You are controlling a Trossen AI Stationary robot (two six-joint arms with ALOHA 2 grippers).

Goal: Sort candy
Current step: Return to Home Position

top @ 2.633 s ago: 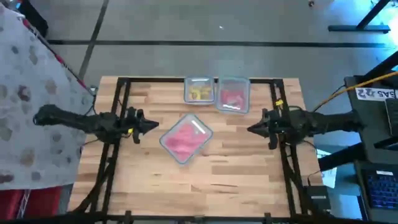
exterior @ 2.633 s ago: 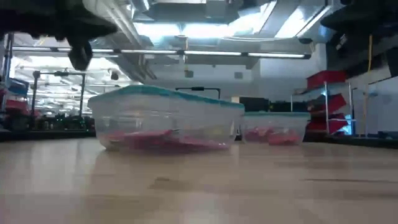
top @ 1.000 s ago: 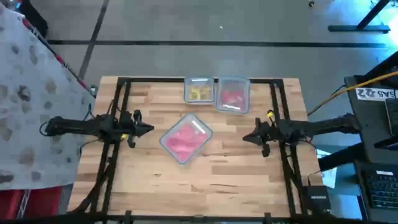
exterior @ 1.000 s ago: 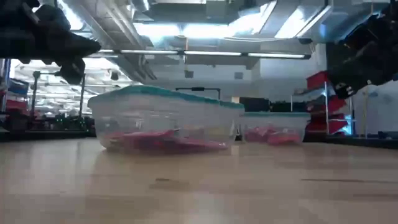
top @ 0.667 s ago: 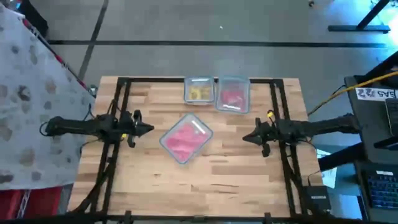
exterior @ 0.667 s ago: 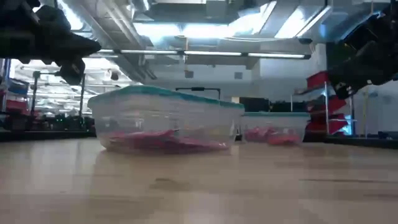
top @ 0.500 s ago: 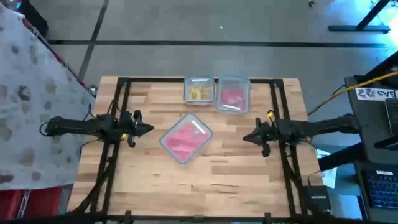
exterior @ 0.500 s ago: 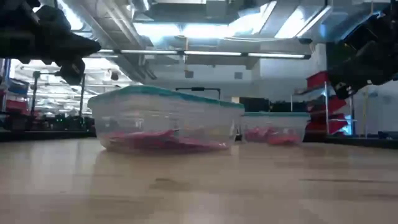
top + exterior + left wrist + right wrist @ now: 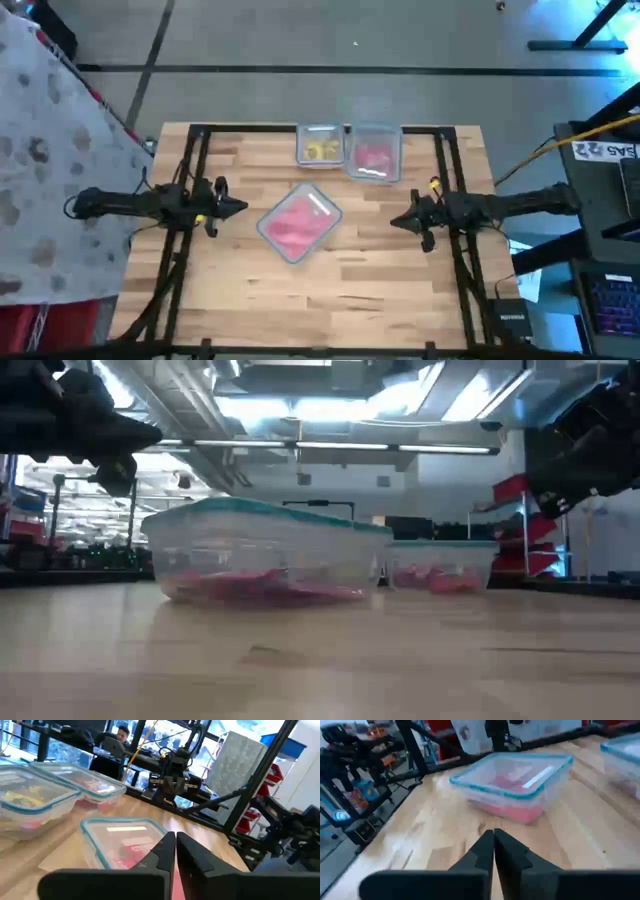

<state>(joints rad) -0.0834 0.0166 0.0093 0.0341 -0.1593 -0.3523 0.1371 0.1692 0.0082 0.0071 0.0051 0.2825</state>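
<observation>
- While no loose sweet is showing anywhere on the wooden counter [image 9: 350, 290], the sorting is looking complete: every piece in view is lying inside one of three clear tubs.
- Pink strip candy [image 9: 292, 225] is filling the rectangular bin [image 9: 250, 550], which is sitting at an angle in the middle of the counter, between the two claws and apart from both. Its teal-rimmed lid [image 9: 270, 508] is sitting on top.
- Yellow candy [image 9: 320, 150] is lying in the small tub [image 9: 320, 128] at the counter's far edge.
- Red candy [image 9: 373, 157] is lying in the neighbouring tub [image 9: 375, 127], which is standing just beside the small tub. Whether the two are touching cannot be told.
- By this reading, nothing is remaining but parking the arms.
- Left claw [image 9: 243, 207] is hovering over the left side of the counter, near the bin, with its tip pointing inward. Its fingers [image 9: 167, 852] are pressing together and gripping nothing.
- Right claw [image 9: 394, 222] is hovering over the right side in a mirrored pose, also pointing inward. Its fingers [image 9: 485, 852] are likewise pressing together, empty.
- Both arms are reaching in roughly level from their sides, and the level view is showing them riding above lid height, clear of the counter.
</observation>
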